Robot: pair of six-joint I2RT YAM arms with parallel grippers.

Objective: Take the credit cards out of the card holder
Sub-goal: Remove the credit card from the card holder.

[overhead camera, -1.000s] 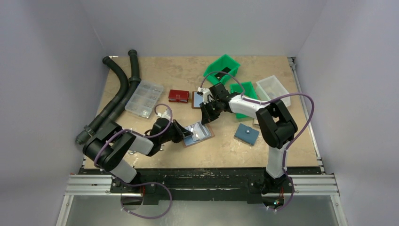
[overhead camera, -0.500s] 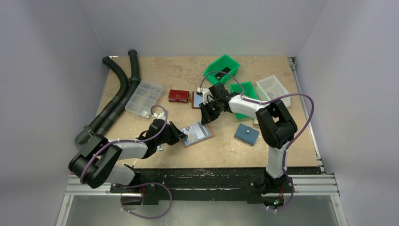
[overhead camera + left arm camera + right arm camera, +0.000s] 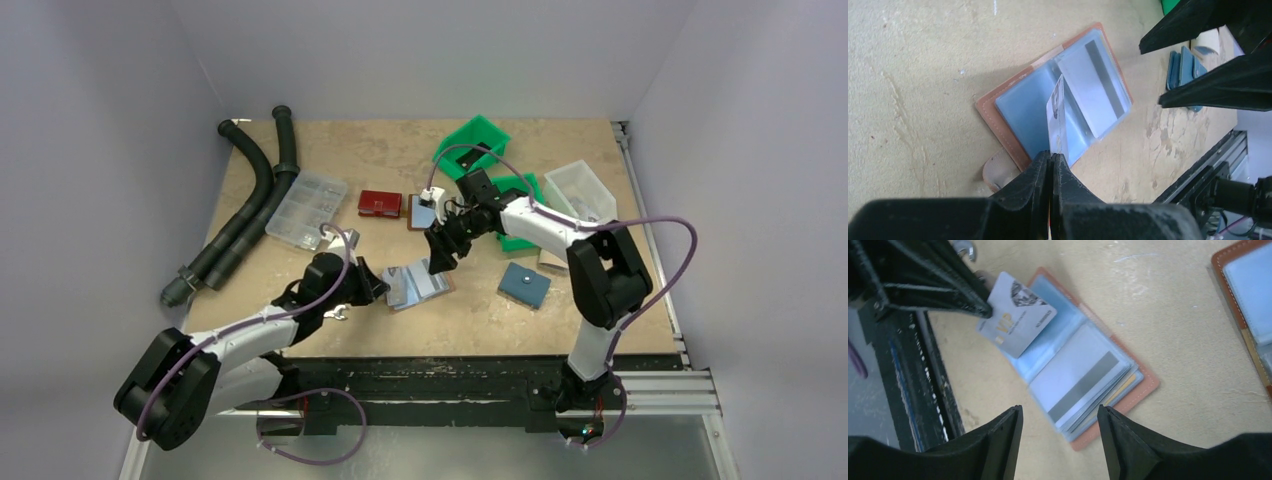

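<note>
The brown card holder lies open near the table's front, its blue plastic sleeves facing up. My left gripper is shut on the corner of a silver credit card, which stands tilted over the holder's near page. In the left wrist view that card shows edge-on above my closed fingertips. Another card with a grey stripe lies in the holder's other page. My right gripper hangs open just above the holder, holding nothing, its black fingers over the holder's far edge.
A second brown holder and a red wallet lie behind. A blue pouch sits to the right. Green bins, a white bin, a clear parts box and black hoses line the back.
My right gripper has opened and let go of the holder. My left gripper has drawn the silver card back to the left, out of the sleeve.
</note>
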